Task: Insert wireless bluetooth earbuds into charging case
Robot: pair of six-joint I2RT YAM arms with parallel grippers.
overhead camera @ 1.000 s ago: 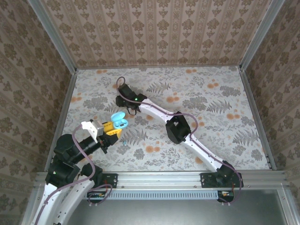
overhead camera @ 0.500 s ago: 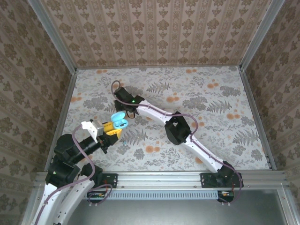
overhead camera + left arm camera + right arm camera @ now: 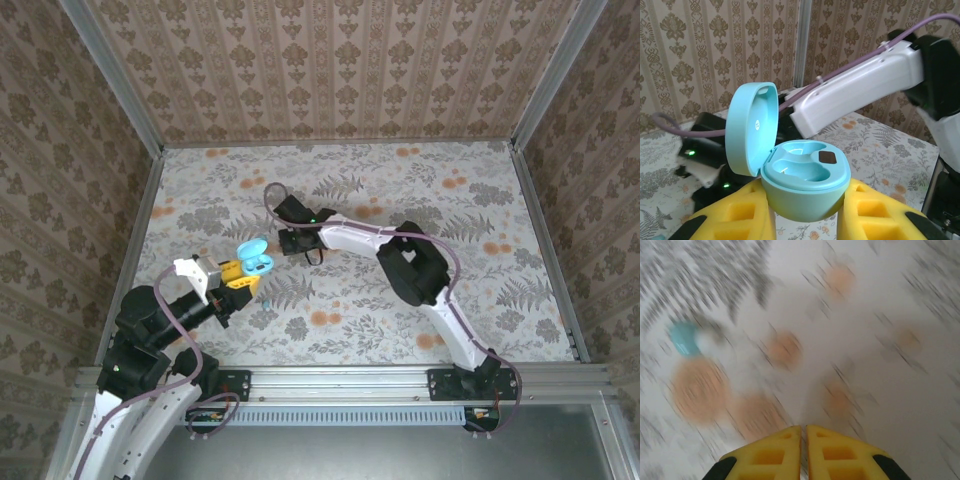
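My left gripper (image 3: 805,217) is shut on the open teal charging case (image 3: 805,180) and holds it above the table. Its lid (image 3: 751,127) stands up on the left and both wells look empty. From above, the case (image 3: 254,259) sits at the left arm's tip. My right gripper (image 3: 290,243) hovers just right of it. In the blurred right wrist view this gripper (image 3: 803,432) is shut, with nothing visible between its yellow fingers. A small teal and white blob (image 3: 687,338), possibly earbuds, lies on the table ahead to the left.
The floral tablecloth (image 3: 480,260) covers the table. Patterned walls (image 3: 330,70) close it in on three sides. The right arm's white forearm (image 3: 860,82) passes close behind the held case.
The right gripper has moved right and nearer, from the back left to just beside the case, and its elbow has swung right. The left arm and case have stayed still.
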